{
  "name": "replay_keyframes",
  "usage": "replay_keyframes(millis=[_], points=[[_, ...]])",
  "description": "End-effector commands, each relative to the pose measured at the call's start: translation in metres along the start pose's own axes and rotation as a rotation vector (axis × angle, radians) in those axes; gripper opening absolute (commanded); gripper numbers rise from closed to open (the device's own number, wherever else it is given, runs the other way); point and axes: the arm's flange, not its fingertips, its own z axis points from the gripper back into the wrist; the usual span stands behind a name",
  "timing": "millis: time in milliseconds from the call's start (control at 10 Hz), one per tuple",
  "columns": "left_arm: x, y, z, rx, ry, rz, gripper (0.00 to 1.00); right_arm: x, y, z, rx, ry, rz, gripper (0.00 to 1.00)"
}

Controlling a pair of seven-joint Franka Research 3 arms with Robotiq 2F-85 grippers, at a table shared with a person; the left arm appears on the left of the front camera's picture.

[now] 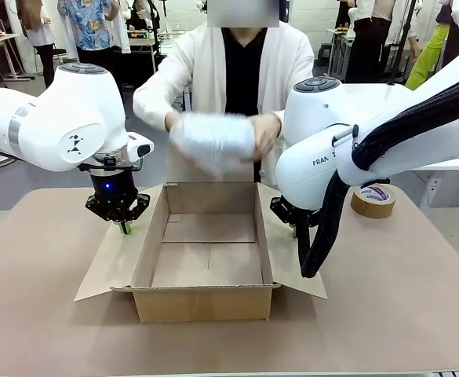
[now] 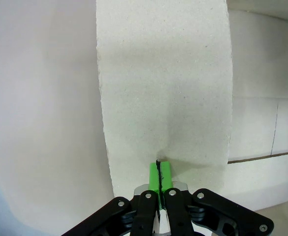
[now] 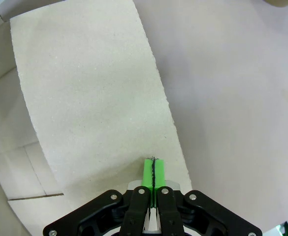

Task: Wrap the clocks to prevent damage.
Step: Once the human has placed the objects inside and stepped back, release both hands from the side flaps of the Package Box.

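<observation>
The wrapped bundle (image 1: 213, 141) hangs in the air over the far end of the open cardboard box (image 1: 205, 302). The person across the tabletop (image 1: 417, 298) holds it with one hand (image 1: 267, 129) at each end. Its long axis runs crosswise, from my left to my right, nearly level. It is smeared by motion, pale and silvery, and I cannot tell what is inside the wrap.

My left claw (image 1: 124, 228) is pressed together, green pads (image 2: 159, 172) meeting, with its tip set against the box's spread left flap (image 2: 163, 88). My right claw (image 3: 153, 172) is likewise together on the right flap (image 3: 89, 98); from the front my own arm hides most of it.

A tape roll (image 1: 373, 201) lies on the tabletop to my right; its purple print is too small to read. My right arm shows "FRAN", the rest covered by the cable sleeve.
</observation>
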Motion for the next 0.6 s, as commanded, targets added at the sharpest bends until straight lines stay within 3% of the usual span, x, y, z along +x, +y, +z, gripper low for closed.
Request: replay_keyframes(millis=[0,500], points=[[0.0002,0.0003,-0.0007,0.008,0.006,-0.003,0.0,-0.0001,-0.0002,-0.0004,-0.003,-0.002,0.001,0.01],[0.0002,0.0003,-0.0007,0.008,0.006,-0.003,0.0,-0.0001,-0.0002,-0.0004,-0.003,-0.002,0.001,0.01]])
